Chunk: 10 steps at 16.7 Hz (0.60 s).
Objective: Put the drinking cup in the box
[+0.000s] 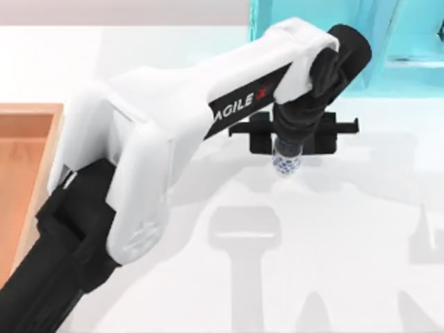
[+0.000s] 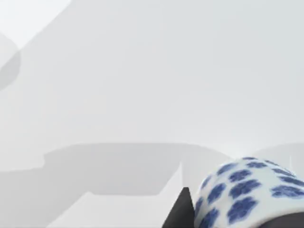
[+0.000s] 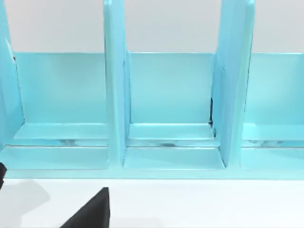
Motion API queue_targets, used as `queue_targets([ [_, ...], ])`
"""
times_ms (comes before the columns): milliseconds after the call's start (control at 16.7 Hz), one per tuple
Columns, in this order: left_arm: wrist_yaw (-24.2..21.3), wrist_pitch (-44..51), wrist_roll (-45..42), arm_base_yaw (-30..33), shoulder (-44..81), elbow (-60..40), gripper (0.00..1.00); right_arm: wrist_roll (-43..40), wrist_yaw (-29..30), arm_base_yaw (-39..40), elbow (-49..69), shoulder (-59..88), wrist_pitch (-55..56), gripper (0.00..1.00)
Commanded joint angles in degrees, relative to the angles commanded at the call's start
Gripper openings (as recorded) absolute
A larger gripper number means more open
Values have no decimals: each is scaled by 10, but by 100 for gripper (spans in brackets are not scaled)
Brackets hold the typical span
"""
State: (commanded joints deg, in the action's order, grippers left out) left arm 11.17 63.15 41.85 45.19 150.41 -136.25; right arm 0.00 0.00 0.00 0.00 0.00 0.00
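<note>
Overhead, the left AgileX arm, white-shelled with black links, reaches from the lower left corner of the top view diagonally across the white table (image 1: 361, 222) toward its upper right part, and its black left gripper (image 1: 286, 165) points downward there, closed around the drinking cup (image 1: 285, 164), a small white cylindrical porcelain-like cup speckled with blue flower marks. Only the lower end of the cup peeks out beneath the gripper from above, so whether it touches the tabletop or hangs just above it I cannot tell; a soft grey shadow of the gripper falls on the table below it. From the left wrist camera the same drinking cup (image 2: 249, 192) sits close at the edge of the picture, its blue floral pattern plain to see, with a dark fingertip (image 2: 181, 211) pressed right beside its wall and pale table behind. The box (image 1: 48, 149), a large shallow container of light wood with an orange-brown inner floor and thick pale rim, lies at the table's left edge, well apart from the cup, partly covered by the arm. A turquoise shelf unit (image 1: 409, 41) with upright dividers stands at the table's far right corner, just beyond the gripper. The right wrist camera faces that turquoise shelf unit (image 3: 166, 95) head-on, three compartments side by side, and a black finger of the right gripper (image 3: 92, 211) shows low in that picture; whether that gripper is open or closed I cannot tell
</note>
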Motion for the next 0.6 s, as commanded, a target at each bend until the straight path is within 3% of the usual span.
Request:
queue_targets([
  [180,0,0,0,0,0,0,2,0,0,0,0,0,0,100],
  [600,0,0,0,0,0,0,0,0,0,0,0,0,0,100],
])
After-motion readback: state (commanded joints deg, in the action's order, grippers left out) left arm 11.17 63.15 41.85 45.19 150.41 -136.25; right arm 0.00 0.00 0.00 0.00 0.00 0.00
